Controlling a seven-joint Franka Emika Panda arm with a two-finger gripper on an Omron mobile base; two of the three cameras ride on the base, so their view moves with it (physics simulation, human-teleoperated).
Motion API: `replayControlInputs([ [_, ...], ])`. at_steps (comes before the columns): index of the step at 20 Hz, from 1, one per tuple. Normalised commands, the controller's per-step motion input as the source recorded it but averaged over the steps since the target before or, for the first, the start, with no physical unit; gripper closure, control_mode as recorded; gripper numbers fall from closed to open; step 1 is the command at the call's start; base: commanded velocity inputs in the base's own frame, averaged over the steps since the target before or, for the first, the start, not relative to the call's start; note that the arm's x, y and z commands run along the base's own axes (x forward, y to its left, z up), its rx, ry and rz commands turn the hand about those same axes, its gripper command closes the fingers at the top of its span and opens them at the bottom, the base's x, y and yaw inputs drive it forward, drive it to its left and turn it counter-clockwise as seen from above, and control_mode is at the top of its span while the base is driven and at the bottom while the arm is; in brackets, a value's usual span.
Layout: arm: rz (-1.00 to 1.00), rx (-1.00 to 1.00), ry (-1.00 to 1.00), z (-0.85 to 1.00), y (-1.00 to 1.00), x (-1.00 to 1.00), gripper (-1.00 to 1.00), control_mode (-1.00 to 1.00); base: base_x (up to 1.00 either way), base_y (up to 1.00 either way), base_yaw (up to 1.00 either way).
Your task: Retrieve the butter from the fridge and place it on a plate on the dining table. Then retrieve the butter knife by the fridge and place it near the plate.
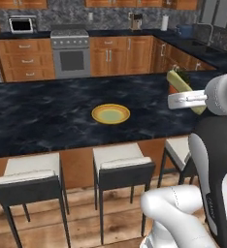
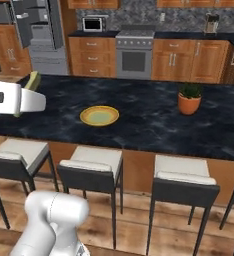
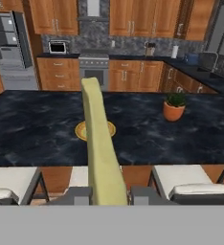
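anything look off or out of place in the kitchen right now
The fridge at the back left stands open, shelves showing, with nobody at it. Otherwise nothing stands out: the plate sits flat and bare on the table, the potted plant is upright, and the gripper holds the butter.

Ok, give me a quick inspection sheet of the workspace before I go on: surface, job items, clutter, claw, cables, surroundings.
Surface: black marble dining table, stools tucked along the near side.
Job's things: yellow plate on the table, nothing on it; butter held in the air short of the table; fridge at the back with doors open; butter knife not made out.
Clutter: potted plant on the table, apart from the plate.
Claw: claw shut on the butter stick.
Cables: nothing seen.
Surroundings: wooden cabinets, stove, microwave, wood floor.
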Motion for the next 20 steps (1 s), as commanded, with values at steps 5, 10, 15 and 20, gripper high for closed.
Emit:
replayControlInputs([
  [5, 0.0, 0.0, 0.0, 0.0, 0.0, 0.0, 1.0, 1.0, 0.56, 0.0, -0.13],
  [10, 0.0, 0.0, 0.0, 0.0, 0.0, 0.0, 1.0, 1.0, 0.59, 0.0, -0.07],
  [15, 0.0, 0.0, 0.0, 0.0, 0.0, 0.0, 1.0, 1.0, 0.32, 0.08, -0.01],
  [20, 0.0, 0.0, 0.0, 0.0, 0.0, 0.0, 1.0, 1.0, 0.09, 0.01, 0.0],
])
